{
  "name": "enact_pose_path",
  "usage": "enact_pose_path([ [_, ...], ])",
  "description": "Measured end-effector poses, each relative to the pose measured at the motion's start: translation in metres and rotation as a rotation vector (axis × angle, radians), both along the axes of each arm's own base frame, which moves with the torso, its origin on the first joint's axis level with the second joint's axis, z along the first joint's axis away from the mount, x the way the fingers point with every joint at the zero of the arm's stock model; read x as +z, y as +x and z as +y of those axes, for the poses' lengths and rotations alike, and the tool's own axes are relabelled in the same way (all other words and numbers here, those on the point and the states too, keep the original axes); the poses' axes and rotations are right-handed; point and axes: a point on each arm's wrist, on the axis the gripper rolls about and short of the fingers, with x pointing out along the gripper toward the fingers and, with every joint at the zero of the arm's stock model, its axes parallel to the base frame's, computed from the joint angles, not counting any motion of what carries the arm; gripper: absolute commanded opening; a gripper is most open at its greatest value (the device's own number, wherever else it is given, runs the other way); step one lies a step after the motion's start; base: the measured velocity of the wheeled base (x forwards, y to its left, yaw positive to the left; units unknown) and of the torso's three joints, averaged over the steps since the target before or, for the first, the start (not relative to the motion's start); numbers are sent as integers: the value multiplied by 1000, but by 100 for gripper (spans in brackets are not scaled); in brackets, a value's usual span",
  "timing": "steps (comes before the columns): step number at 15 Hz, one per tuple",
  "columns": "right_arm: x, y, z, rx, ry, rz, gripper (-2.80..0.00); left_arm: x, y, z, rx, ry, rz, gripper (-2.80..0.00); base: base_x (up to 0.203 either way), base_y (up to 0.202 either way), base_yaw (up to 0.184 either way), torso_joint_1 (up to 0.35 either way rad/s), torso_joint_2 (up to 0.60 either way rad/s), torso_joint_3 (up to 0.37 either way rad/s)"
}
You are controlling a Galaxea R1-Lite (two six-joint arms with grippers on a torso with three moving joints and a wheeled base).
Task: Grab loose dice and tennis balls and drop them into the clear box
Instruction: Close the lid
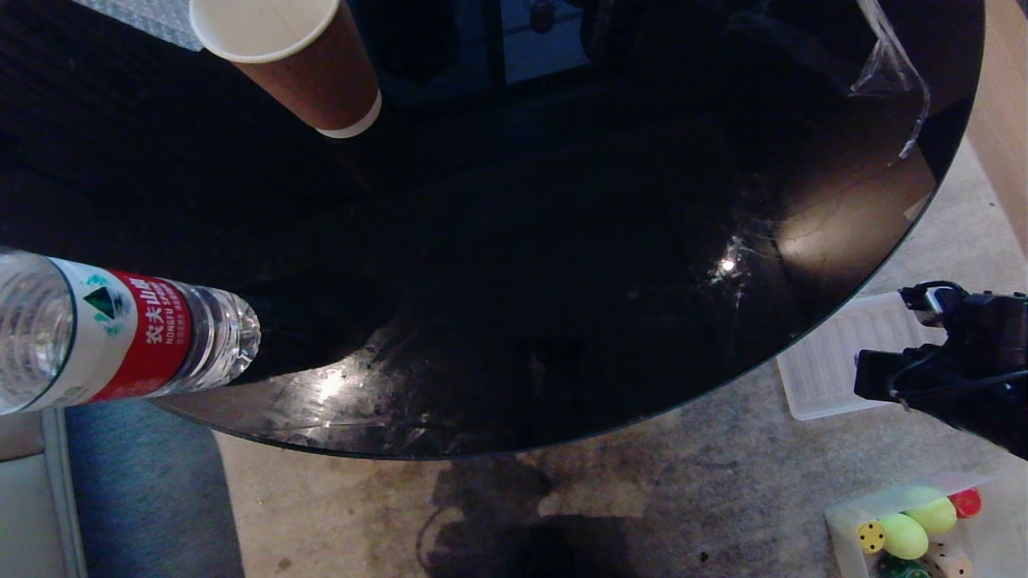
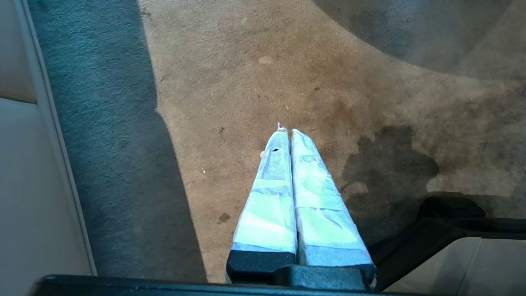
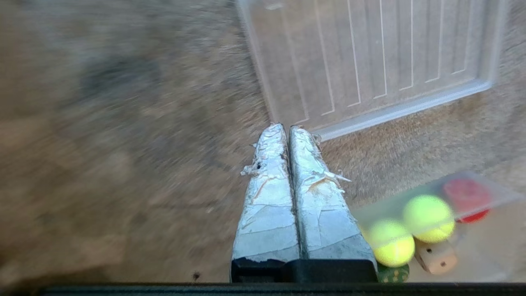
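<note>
we look down on a round black glass table (image 1: 514, 265) that fills most of the head view, with beige carpet (image 1: 723, 498) below it; on the table's left side a clear water bottle with a red label (image 1: 120, 337) stands upright, and near the far edge stands a brown paper cup (image 1: 297, 56); on the carpet to the right, partly under the table's rim, lies a flat ribbed translucent lid (image 1: 835, 369); our right arm (image 1: 956, 369) reaches in dark from the right edge, above that lid; in the wrist view our right gripper (image 3: 284, 128) has its taped fingers pressed together, holding nothing, tips over the lid's near corner; our left gripper (image 2: 286, 132) hangs over bare carpet, fingers likewise pressed together and empty; the clear box (image 1: 843, 522) sits on the carpet at the lower right; inside it we see two tennis balls (image 1: 906, 536) side by side, and around them the dice (image 1: 870, 536), yellow, red, beige and dark green.
</note>
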Motion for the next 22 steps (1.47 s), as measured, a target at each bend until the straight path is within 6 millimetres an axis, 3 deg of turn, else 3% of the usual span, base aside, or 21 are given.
enact_pose_path([
  [1,-8,10,-7,-6,9,15,-280,0,0,0,0,0,0,-280,0,0,0,0,0,0],
  [2,-16,18,-13,-2,21,34,0,0,0,0,0,0,0,-280,0,0,0,0,0,0],
  [8,-51,51,-27,141,83,55,0,0,0,0,-1,0,0,-280,0,0,0,0,0,0],
  [14,-88,69,-29,277,-30,65,0,0,0,0,0,0,0,-280,0,0,0,0,0,0],
  [22,-110,94,-33,248,-57,63,0,0,0,0,0,0,0,-280,0,0,0,0,0,0],
])
